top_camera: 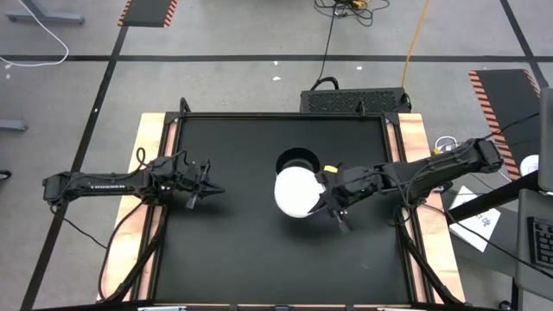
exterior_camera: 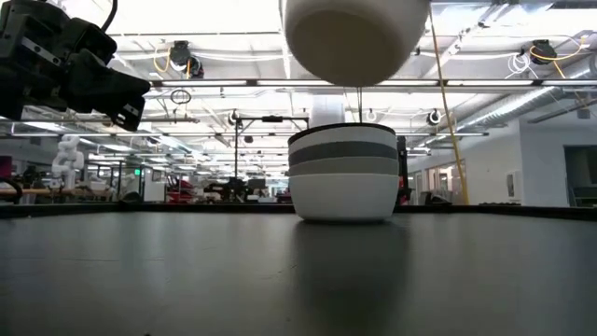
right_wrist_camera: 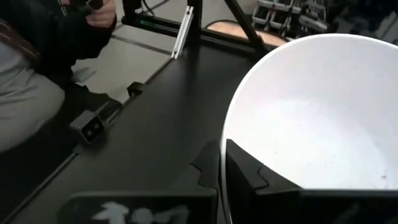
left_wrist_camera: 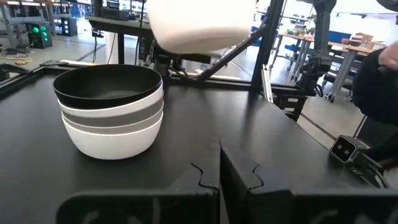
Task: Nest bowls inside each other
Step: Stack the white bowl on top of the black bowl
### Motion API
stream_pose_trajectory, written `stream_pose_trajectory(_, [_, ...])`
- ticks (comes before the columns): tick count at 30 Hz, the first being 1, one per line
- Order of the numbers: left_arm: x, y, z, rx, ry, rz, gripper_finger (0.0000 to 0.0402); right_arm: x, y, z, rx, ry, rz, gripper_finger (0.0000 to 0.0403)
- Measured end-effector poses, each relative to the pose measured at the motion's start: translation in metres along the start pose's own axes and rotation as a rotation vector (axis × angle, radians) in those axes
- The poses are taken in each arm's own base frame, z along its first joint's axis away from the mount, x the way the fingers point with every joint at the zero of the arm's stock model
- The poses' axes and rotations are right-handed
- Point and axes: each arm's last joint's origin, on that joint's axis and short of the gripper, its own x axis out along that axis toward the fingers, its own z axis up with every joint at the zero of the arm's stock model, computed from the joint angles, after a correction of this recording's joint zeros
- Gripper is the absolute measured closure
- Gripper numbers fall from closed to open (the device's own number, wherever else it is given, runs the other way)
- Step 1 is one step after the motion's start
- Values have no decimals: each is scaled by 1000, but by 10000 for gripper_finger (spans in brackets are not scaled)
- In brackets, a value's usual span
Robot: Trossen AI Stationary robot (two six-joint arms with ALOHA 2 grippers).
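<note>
Right hand (top_camera: 327, 200) clamps white bowl (top_camera: 297, 192) (aloft) above black table (top_camera: 242, 250).

Black table (top_camera: 242, 250); person (right_wrist_camera: 37, 56) seated beside it; yellow cable (top_camera: 417, 39) on floor.

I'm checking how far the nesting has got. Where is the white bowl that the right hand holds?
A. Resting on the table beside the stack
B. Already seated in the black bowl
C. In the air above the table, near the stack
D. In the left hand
C: the right hand holds the white bowl in the air, clear of the stack, whose black bowl is empty.
</note>
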Motion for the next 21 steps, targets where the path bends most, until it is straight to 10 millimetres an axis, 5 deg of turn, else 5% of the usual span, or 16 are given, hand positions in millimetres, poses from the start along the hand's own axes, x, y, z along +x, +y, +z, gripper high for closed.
stream_pose_trajectory(11, [0, 0, 0, 3, 2, 0, 398, -15, -15, -38, 75, -2, -87, 403])
stream_pose_trajectory(21, [0, 0, 0, 22, 2, -1, 398, -22, -51, -45, 5, -16, -277, 403])
